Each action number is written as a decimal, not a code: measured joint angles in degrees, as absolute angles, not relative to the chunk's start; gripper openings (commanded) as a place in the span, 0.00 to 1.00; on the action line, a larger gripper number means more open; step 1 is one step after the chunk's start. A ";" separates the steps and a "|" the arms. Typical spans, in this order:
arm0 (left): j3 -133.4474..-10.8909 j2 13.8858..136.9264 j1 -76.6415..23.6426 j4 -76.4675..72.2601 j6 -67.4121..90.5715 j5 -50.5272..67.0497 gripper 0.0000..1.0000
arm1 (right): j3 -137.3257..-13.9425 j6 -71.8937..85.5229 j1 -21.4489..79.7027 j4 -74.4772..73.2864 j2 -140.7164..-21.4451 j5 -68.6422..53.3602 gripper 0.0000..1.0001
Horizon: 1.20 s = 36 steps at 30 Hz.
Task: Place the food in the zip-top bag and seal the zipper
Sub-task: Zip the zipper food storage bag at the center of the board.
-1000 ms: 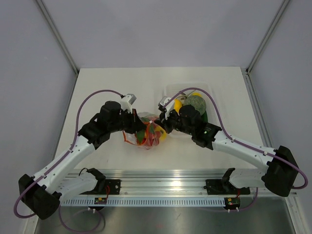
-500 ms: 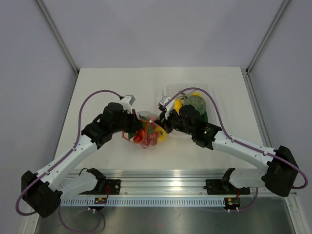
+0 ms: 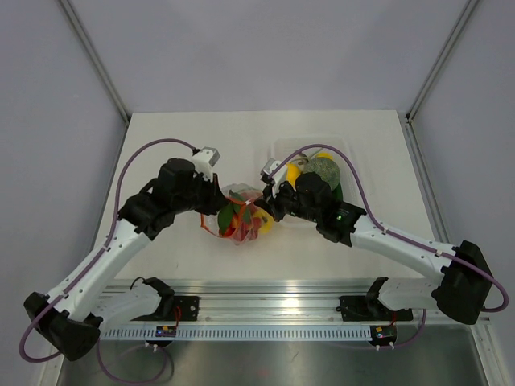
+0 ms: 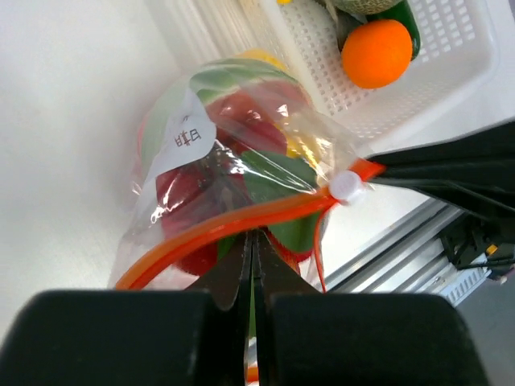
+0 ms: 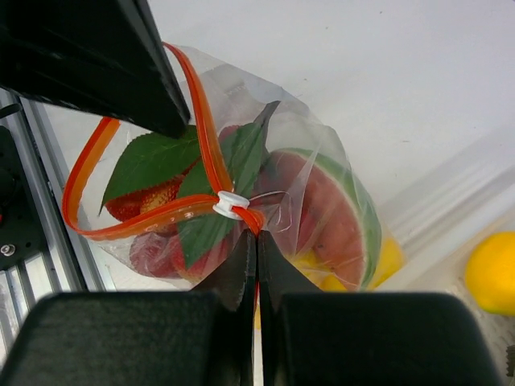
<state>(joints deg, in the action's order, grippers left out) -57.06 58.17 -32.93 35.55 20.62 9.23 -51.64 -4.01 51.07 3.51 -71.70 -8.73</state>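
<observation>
Left gripper: shut but empty, by open bag mouth.
Table centre, between both arms: zip-top bag, bulging with food; red pieces, green leaves, melon slice, something yellow inside.
Loading: mostly done, by look of it.
Strip bowed into loop, tracks seemingly apart; white slider parked at one end. Seal judged not yet made.
Right gripper: pinched tight on strip end, just beside slider.
Further right, in white tray: orange, lemon, green pieces, unbagged.
Left to do: close mouth across full width.
</observation>
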 measured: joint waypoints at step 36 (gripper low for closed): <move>-53.69 59.13 -38.81 19.20 3.31 12.67 0.46 | -53.80 -2.55 51.00 2.24 -72.29 -10.13 0.00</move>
